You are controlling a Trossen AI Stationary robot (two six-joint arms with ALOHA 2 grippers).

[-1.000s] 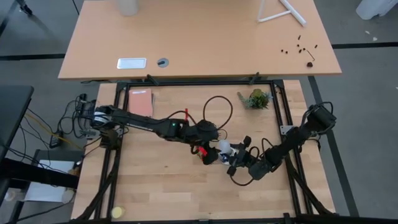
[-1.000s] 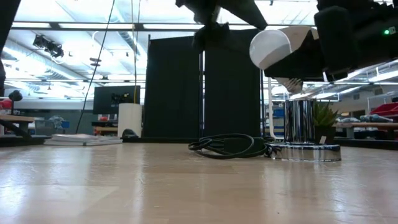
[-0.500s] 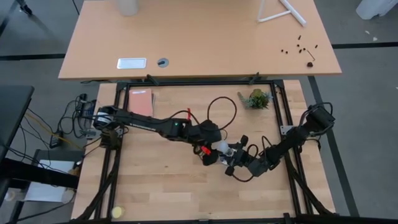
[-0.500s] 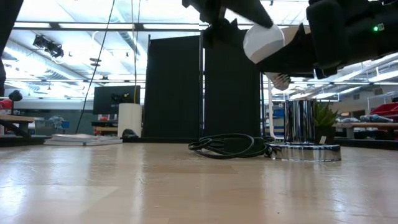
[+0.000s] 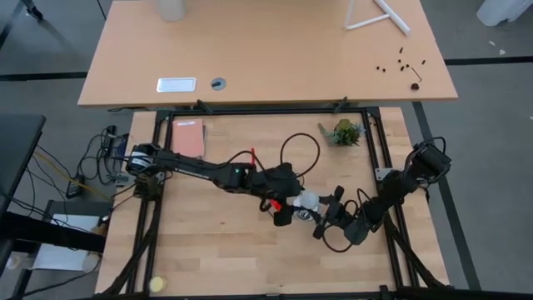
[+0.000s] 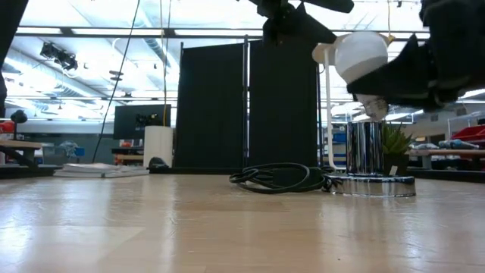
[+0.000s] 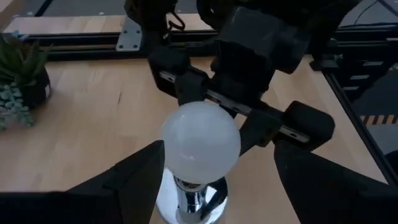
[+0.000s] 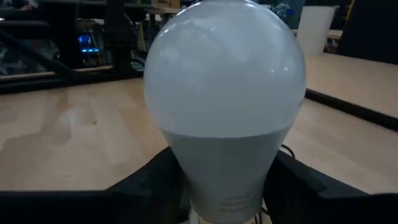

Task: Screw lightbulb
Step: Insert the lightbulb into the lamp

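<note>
Here the right gripper point(image 5: 333, 215) holds the lightbulb point(image 5: 308, 200) over the wooden table point(image 5: 216, 250) — left gripper point(image 5: 287, 208) wide.

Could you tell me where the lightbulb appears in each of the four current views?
High view: the lightbulb sits right of centre, between both arms.
Low view: upper right, above the chrome socket.
Left wrist view: centre, over the socket.
Right wrist view: fills the middle.
Shared landmark: the potted plant.
</note>
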